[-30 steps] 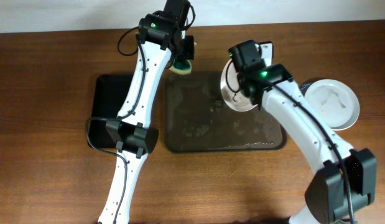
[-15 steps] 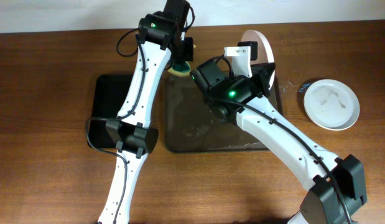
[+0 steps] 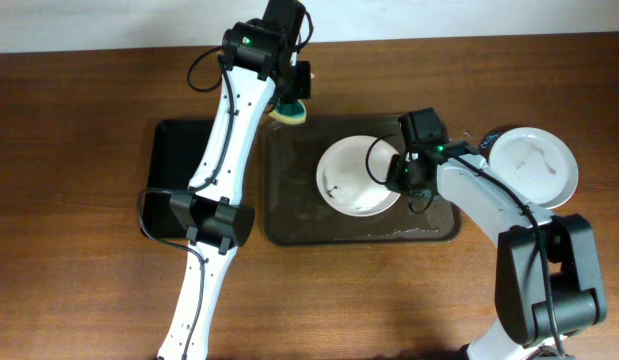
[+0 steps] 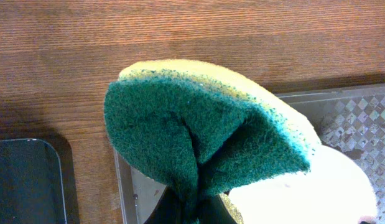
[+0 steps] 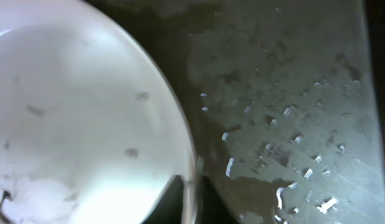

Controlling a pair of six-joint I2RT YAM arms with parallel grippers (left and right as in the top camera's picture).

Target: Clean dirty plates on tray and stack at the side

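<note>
The dirty plate (image 3: 357, 176) is seen lying near the middle of the tray (image 3: 299, 205), with dark specks visible on its left inner face. Its right rim is between the narrow-set fingers of the right gripper (image 3: 394, 172), which are opening to let it go. In the right wrist view the white edge is seen running down between the two dark fingertips, with the wet tray floor beside it. The plate is judged to be let go so that it rests on the tray for the scrubbing.

A green-and-yellow sponge (image 4: 201, 134) is clamped and folded in the left gripper (image 4: 187, 210), with the green abrasive face turned in toward the gripper. It is held above the tray's top-left corner, near the plate but apart from it. It is probably kept there so that room is left for the plate to be settled before wiping is begun.

A second plate (image 3: 534, 166) is set on the table (image 3: 79, 150) to the right of the tray, where the stack is to be built; faint smears are seen on it. Whether another plate lies under it cannot be told. A narrower black tray (image 3: 171, 165) is left apart at the far left, partly hidden by the left arm.
</note>
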